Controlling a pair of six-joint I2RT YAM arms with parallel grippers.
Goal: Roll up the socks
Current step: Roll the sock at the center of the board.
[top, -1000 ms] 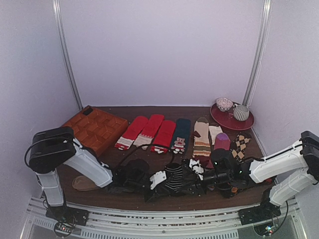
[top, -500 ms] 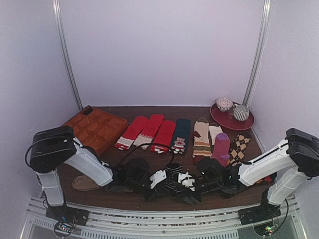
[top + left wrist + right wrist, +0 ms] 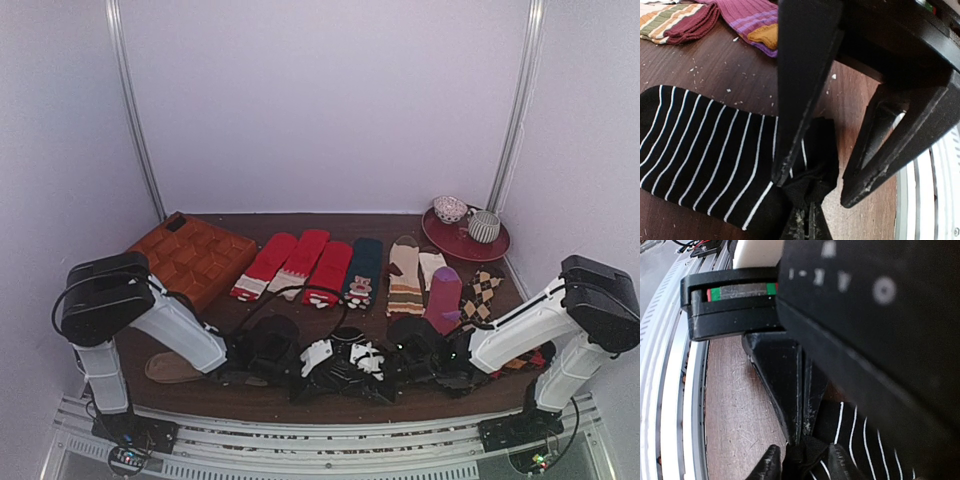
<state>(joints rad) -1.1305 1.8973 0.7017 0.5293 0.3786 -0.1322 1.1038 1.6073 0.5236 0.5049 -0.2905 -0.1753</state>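
The striped sock (image 3: 705, 150), black with thin white lines, lies flat on the brown worktop (image 3: 330, 225) close to the front edge, about midway along it. One end of it is gathered into a small bunch. The left gripper (image 3: 815, 190) is low over that bunch with its two fingers (image 3: 800, 100) spread apart, one on each side of the gathered cloth. The tip of one finger touches the fabric and the other stands clear of it. The right gripper (image 3: 799, 432) meets it head on from the right side. Its fingers are pressed together, pinching the bunched end of the sock between the spread fingers of the left one.

Further back, a row of other socks lies across the middle of the worktop, with red socks (image 3: 268, 262) on the left, then a purple sock (image 3: 443, 295) and an argyle sock (image 3: 483, 292) on the right. A brown tray (image 3: 195, 258) sits in the back left corner. A red plate (image 3: 460, 245) holding two cups (image 3: 449, 208) sits in the back right corner. A tan sock (image 3: 172, 368) lies near the front left corner.
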